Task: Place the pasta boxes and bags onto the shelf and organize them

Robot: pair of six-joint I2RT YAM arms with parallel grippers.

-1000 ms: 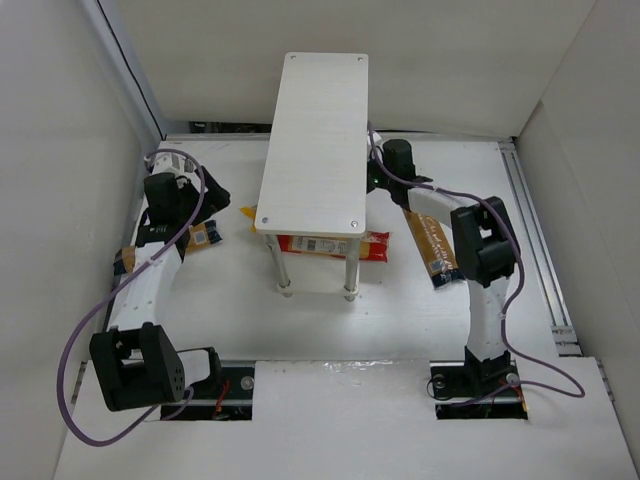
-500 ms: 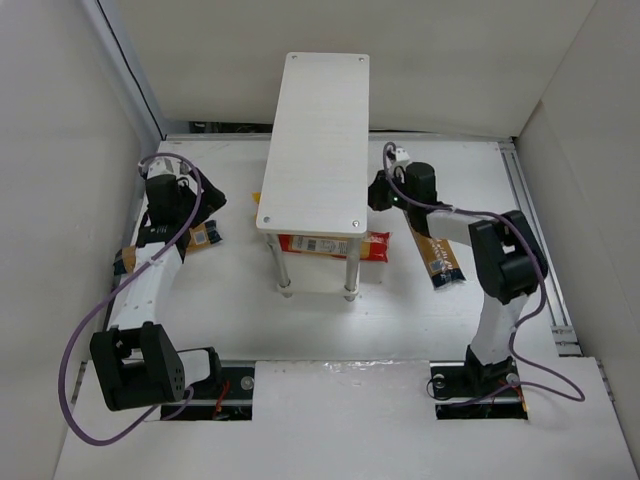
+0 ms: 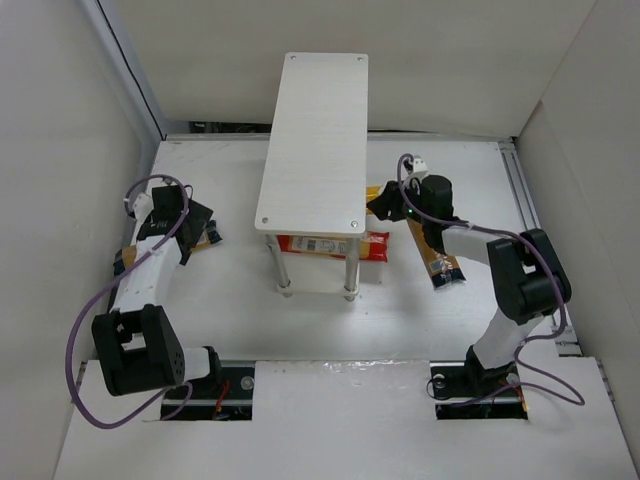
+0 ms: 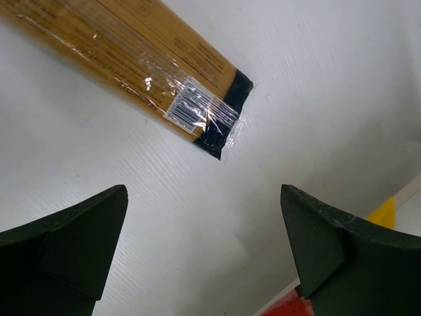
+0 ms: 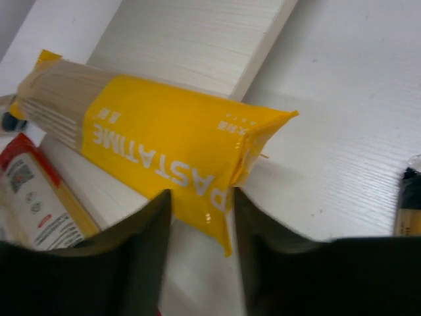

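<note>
The shelf [image 3: 313, 140] stands mid-table, its top board bare. A red pack with a white label [image 3: 330, 244] lies on its lower board. My right gripper [image 3: 385, 205] is at the shelf's right side, opening around the end of a yellow pasta bag [image 5: 164, 131] that pokes out from under the top board [image 5: 197, 39]. A golden-brown pack with dark ends [image 3: 434, 250] lies on the table to the right. My left gripper [image 3: 195, 225] is open and empty [image 4: 204, 191] over the table. Another golden-brown pack [image 4: 131, 59] lies just beyond it, partly under the arm [image 3: 125, 260].
White walls close in the table on the left, back and right. A metal rail [image 3: 535, 240] runs along the right edge. The red pack's corner [image 4: 296, 308] and a yellow bag tip [image 4: 385, 214] show at the left wrist view's lower right.
My right gripper has come nearer and to the right, drawing the yellow bag out on the shelf's right side. My left gripper has drawn back toward the near left.
</note>
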